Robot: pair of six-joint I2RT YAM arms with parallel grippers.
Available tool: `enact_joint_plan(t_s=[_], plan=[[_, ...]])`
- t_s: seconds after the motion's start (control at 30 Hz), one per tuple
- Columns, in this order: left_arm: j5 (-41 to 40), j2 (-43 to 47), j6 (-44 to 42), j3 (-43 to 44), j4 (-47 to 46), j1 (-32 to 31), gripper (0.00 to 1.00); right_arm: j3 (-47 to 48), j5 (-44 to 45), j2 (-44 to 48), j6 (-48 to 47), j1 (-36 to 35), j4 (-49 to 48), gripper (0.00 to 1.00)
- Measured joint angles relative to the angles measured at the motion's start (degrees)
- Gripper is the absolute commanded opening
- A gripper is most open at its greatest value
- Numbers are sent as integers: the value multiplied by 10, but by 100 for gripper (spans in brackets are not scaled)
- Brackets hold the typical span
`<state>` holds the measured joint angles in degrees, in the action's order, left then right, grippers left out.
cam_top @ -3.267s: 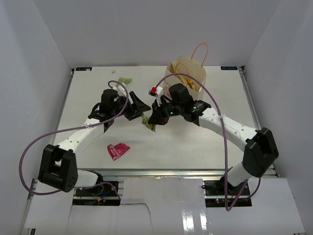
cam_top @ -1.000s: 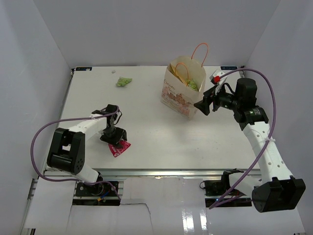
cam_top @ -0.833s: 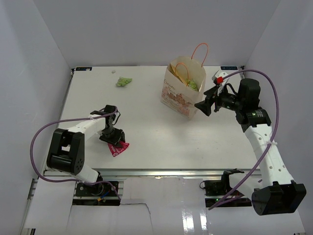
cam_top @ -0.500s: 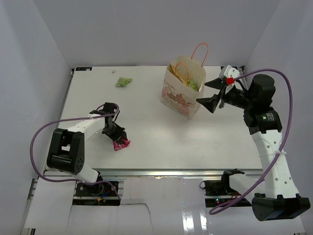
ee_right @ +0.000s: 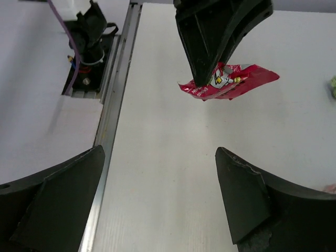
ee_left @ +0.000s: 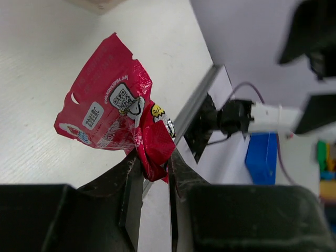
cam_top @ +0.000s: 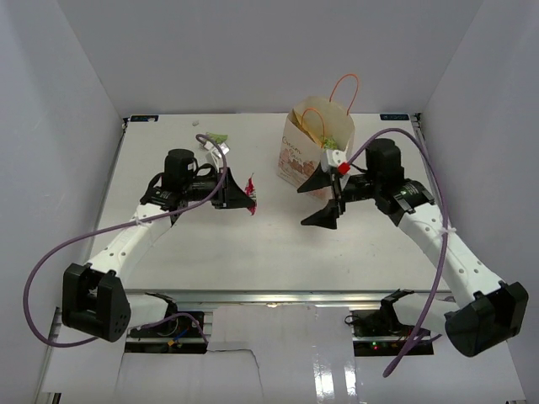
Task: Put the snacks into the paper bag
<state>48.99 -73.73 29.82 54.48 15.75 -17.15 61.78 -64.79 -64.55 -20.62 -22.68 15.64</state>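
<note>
From above, my left claw point(cam_top: 242, 195) hangs left of the paper bag point(cam_top: 296, 160), pinching the pink packet point(cam_top: 250, 187). My right claw point(cam_top: 322, 200) gapes empty just beside the bag's near side. Left wrist: my fingers clamp the packet's crumpled corner. Right wrist: both fingers are spread wide, holding nothing.

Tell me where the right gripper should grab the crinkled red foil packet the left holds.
I'd take the crinkled red foil packet by its free flat end, opposite the bunched corner pinched by the left gripper; bring the right gripper head-on.
</note>
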Motion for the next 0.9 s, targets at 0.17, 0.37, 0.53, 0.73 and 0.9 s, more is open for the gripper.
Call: enact_joint_plan(t_s=[0.17,0.37,0.53,0.73,0.9], plan=[[127,63,-92,-34,-28,-11,2,45,51,-45,-299,-75,150,98],[212,115,-149,-83,-34,-32,4,123,110,-88,-552,-128,231,98],[229,114,-161,-92,-35,-51,4,148,159,-126,-668,-194,255,97],[231,107,-167,-92,-36,-60,3,148,198,-158,-730,-262,281,79],[230,99,-169,-92,-26,-65,6,148,211,-161,-740,-270,275,39]])
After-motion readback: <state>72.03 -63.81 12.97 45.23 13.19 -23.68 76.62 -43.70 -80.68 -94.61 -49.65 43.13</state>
